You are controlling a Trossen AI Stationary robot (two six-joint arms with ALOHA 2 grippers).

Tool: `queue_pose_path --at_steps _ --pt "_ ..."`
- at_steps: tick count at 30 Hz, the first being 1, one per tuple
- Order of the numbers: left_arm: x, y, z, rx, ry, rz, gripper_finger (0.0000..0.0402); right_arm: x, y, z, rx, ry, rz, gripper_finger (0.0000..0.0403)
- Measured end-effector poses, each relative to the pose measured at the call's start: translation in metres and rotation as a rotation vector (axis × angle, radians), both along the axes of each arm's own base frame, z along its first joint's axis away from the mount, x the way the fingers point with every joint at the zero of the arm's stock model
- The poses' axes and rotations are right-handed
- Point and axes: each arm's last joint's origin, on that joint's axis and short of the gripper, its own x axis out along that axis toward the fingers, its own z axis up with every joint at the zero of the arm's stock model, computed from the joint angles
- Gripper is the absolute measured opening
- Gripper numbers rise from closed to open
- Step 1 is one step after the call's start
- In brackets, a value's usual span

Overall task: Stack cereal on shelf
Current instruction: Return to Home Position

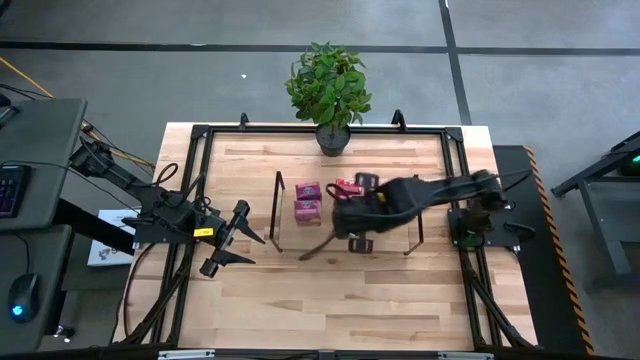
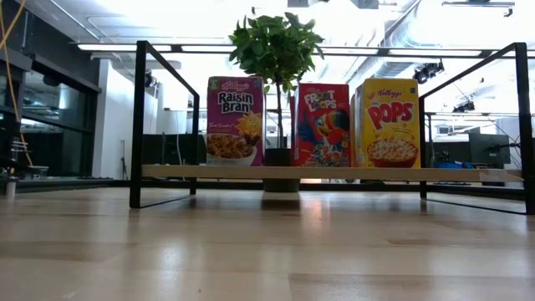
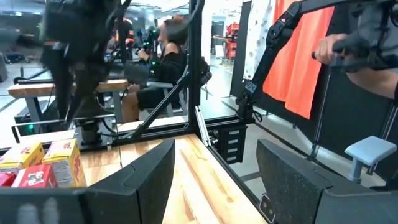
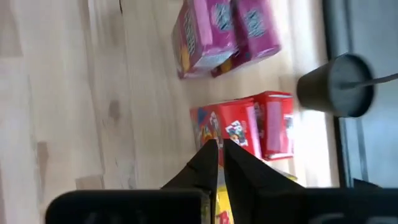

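The shelf (image 2: 334, 173) stands mid-table, with cereal boxes upright on its board: pink (image 2: 235, 121), red (image 2: 323, 124) and yellow (image 2: 389, 123). From above, two pink boxes (image 1: 308, 201) and a red one (image 1: 349, 186) show; my right arm covers the rest. My right gripper (image 4: 219, 149) hangs shut above the shelf, over the red boxes (image 4: 245, 127), with a yellow box (image 4: 221, 202) under its fingers and the pink pair (image 4: 224, 31) beyond. My left gripper (image 1: 240, 240) waits open left of the shelf, pointing level at it, nothing between its fingers (image 3: 149, 171).
A potted plant (image 1: 328, 90) stands at the table's far edge behind the shelf. A black frame (image 1: 200, 130) rims the tabletop. Bare wood lies between the shelf and the near edge (image 1: 330, 300). A person (image 3: 165, 62) sits in the room beyond.
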Motion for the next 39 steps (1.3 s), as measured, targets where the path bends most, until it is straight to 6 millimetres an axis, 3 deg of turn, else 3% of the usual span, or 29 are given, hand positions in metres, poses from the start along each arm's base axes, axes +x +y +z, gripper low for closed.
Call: queue_pose_path --at_steps 11,15,18,24,32,36,39 --pt "0.0 0.0 0.0 0.0 0.001 0.0 0.0218 -0.063 0.042 0.044 -0.096 -0.21 -0.022 0.0001" --pt "0.0 0.0 0.0 0.0 0.0 0.0 0.0218 -0.084 0.048 0.041 -0.083 -0.245 -0.044 0.0001" --pt "0.0 0.0 0.0 -0.009 0.003 0.0 0.0218 -0.102 0.045 0.023 -0.08 -0.253 -0.074 0.0" --pt "0.0 0.0 0.0 -0.017 0.006 0.0 0.0218 -0.138 0.024 -0.024 0.034 -0.479 -0.057 0.0" --pt "0.001 0.001 0.0 -0.016 0.005 0.053 0.0218 -0.157 -0.04 -0.06 0.207 -0.966 0.166 0.0" --pt "0.001 0.003 0.0 -0.016 0.007 0.097 0.0218 -0.172 -0.07 -0.084 0.237 -1.011 0.158 0.0" --pt "0.001 0.003 -0.002 -0.008 0.02 0.097 0.0218 -0.187 -0.076 -0.102 0.305 -0.998 0.167 0.0"
